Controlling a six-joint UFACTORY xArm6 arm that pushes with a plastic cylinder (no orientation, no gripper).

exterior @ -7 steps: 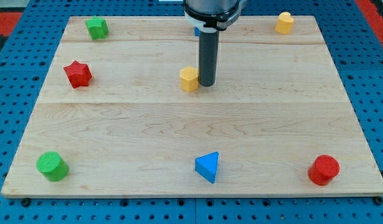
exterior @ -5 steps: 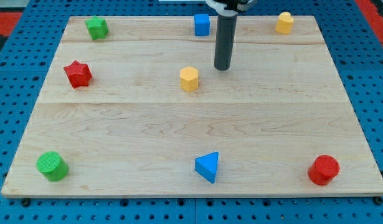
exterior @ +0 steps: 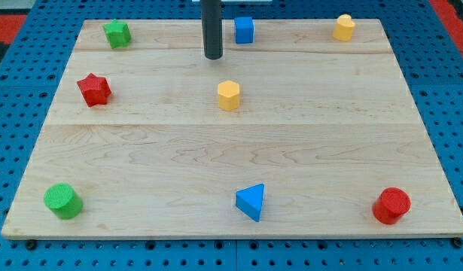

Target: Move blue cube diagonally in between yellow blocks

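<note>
While my tip (exterior: pixel 213 57) rests on the board near the view's top, it touches no block.

With no fingers to open or close, I carry nothing; the blue cube (exterior: pixel 244 30) sits just up and to the view's right of my tip, apart from it. One yellow block (exterior: pixel 229 95) lies a little below and right of me, the other yellow block (exterior: pixel 344 27) well off to the right. Beneath me is a pale wooden board (exterior: pixel 231 150) on a blue pegboard (exterior: pixel 13 83). My rod stands upright, its upper part out of view.

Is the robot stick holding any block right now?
No, nothing is held. My tip touches no block; it stands apart, to the view's left of the blue cube.
</note>
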